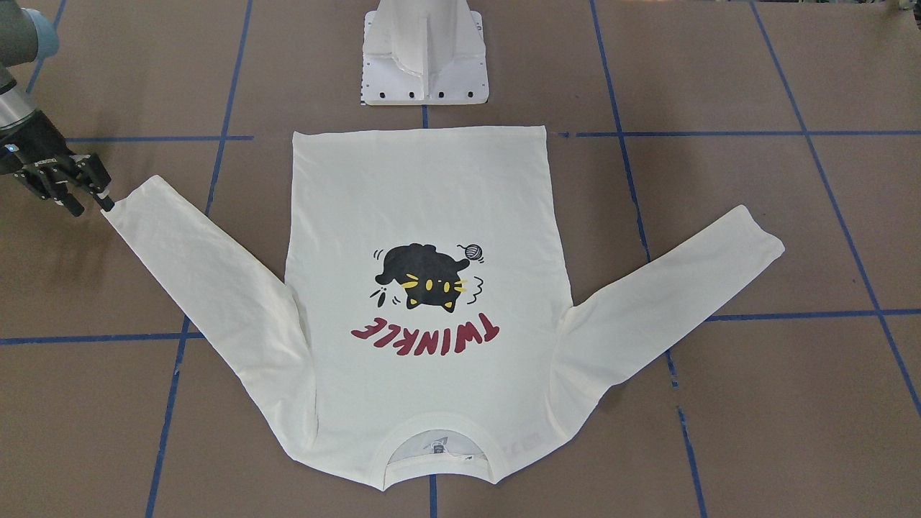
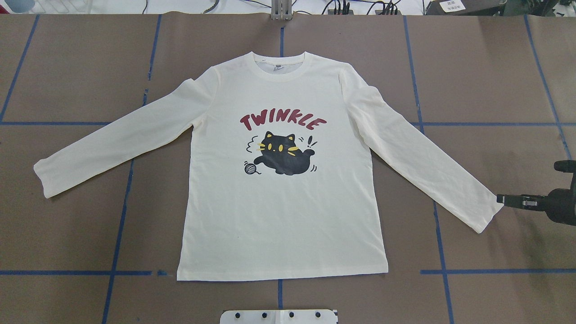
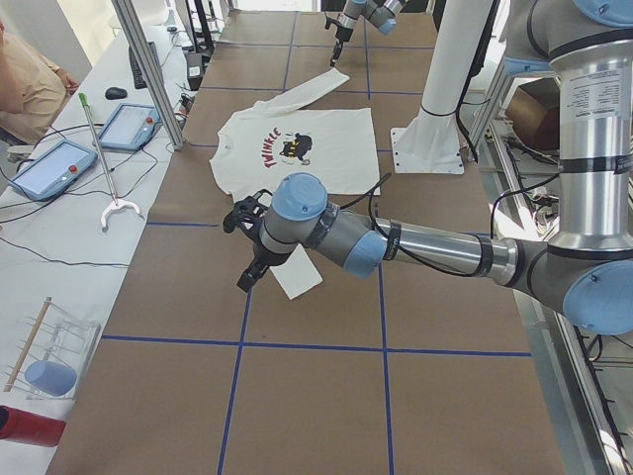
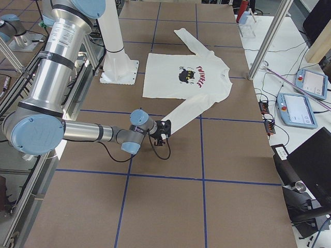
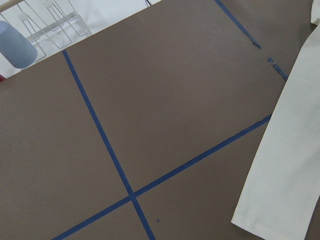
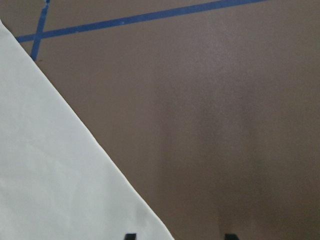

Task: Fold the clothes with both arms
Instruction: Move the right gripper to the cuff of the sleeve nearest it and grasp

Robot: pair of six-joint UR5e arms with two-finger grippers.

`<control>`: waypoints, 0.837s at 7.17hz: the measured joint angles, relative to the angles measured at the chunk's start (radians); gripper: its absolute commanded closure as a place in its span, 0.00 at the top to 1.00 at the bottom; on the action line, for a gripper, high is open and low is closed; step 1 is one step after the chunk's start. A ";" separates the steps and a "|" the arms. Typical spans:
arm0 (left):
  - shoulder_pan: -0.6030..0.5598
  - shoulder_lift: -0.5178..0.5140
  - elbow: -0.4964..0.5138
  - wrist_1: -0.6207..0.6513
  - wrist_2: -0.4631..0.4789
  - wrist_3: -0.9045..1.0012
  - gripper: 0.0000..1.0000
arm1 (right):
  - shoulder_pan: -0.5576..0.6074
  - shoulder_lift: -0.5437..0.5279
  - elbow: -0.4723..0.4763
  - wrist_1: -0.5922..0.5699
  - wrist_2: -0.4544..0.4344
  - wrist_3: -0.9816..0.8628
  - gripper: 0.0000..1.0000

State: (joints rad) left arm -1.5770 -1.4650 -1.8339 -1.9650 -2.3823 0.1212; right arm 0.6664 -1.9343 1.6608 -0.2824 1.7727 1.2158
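Right tool (image 1: 92, 204) sits low at the cuff (image 2: 488, 213) of the sleeve on the robot's right. Its jaws stand apart in the wrist view, with the cuff's corner reaching in between them and nothing pinched. Left tool (image 3: 247, 277) hangs high above the table, away from the shirt. It shows only in the side view, with its jaws spread wide.

The brown tabletop (image 2: 67, 67), gridded in blue tape, carries the T-shirt (image 2: 283, 216) near its middle. It lies print up, with the hem (image 2: 283, 275) toward the robot and the collar (image 2: 281, 65) away. The body lies flat, and both sleeves angle outward with hardly a wrinkle.

This looks like light, limp knit with no stiffness of its own. It will likely drape from whatever point is lifted and drag the rest along. It lies thin against the surface, so a finger would have to slip under an edge. Pinching only the top layer could peel it from the one beneath. The stitched cuffs seem the firmest holds for the sleeves. For the body, the shoulder seams and hem corners look best.
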 measured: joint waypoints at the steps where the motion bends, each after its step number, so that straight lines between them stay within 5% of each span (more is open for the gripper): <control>1: 0.000 0.000 0.001 0.000 0.000 0.000 1.00 | -0.009 0.002 -0.002 0.001 -0.002 0.000 0.58; 5: -0.001 0.000 0.008 -0.001 0.000 0.000 1.00 | -0.020 0.015 -0.005 0.002 -0.003 -0.001 0.05; 6: -0.001 0.000 0.009 -0.002 0.000 0.000 1.00 | -0.021 0.018 -0.004 0.002 -0.003 -0.002 0.00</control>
State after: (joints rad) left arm -1.5782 -1.4650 -1.8248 -1.9666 -2.3823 0.1212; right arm 0.6456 -1.9164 1.6564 -0.2807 1.7702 1.2142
